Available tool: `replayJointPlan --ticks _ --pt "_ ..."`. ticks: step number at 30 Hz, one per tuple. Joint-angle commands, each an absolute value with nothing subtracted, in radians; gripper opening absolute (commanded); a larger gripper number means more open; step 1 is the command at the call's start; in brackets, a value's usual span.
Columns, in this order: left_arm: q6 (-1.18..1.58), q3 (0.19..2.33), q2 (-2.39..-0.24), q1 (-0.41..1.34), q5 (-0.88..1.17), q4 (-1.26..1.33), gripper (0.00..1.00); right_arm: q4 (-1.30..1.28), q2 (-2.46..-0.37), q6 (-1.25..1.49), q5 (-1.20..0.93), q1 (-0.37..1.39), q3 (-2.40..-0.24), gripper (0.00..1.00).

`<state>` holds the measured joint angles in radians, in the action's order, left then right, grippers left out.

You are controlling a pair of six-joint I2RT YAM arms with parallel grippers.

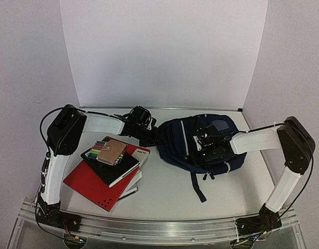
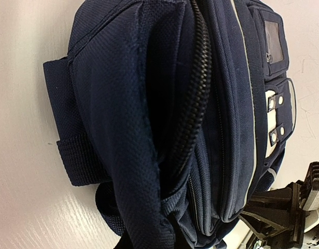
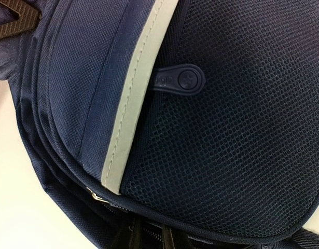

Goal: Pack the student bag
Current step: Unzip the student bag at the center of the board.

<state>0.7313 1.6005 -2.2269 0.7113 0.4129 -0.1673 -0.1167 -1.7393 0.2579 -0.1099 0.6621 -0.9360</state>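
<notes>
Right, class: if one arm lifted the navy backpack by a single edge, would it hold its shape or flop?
Probably flop: the backpack is soft woven fabric, creased beside its zip, so it should droop from one grip point. It lies slumped, so it seems light for its size. The loose strap may trail and snag.

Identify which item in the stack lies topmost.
The tan case, coloured pens at its edge, sits on the black notebook; the red folder lies beneath both.
</notes>
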Motion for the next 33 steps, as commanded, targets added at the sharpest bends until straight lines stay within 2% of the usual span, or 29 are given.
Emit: replayJointPlan --ticks 1,5,10,18,21,28,33 --pt "0.727 1.656 -2.224 0.724 0.459 -0.135 0.00 -0.035 -1.749 0.214 -0.141 0.671 -0.978 0.13" --pt "0.726 1.663 -2.230 0.724 0.464 -0.135 0.00 -0.036 -1.777 0.207 -0.128 0.672 -0.999 0.15" --pt "0.726 1.666 -2.232 0.724 0.466 -0.141 0.00 -0.029 -1.801 0.192 -0.142 0.684 -1.019 0.25" --pt "0.723 1.673 -2.235 0.724 0.469 -0.146 0.00 -0.026 -1.835 0.163 -0.133 0.692 -1.048 0.28" --pt "0.725 1.673 -2.238 0.724 0.469 -0.147 0.00 -0.028 -1.843 0.153 -0.135 0.699 -1.060 0.25" --pt "0.727 1.676 -2.244 0.724 0.472 -0.147 0.00 -0.019 -1.818 0.135 -0.169 0.722 -1.062 0.00" --pt "0.731 1.682 -2.251 0.724 0.476 -0.145 0.00 -0.009 -1.808 0.143 -0.187 0.724 -1.052 0.00"
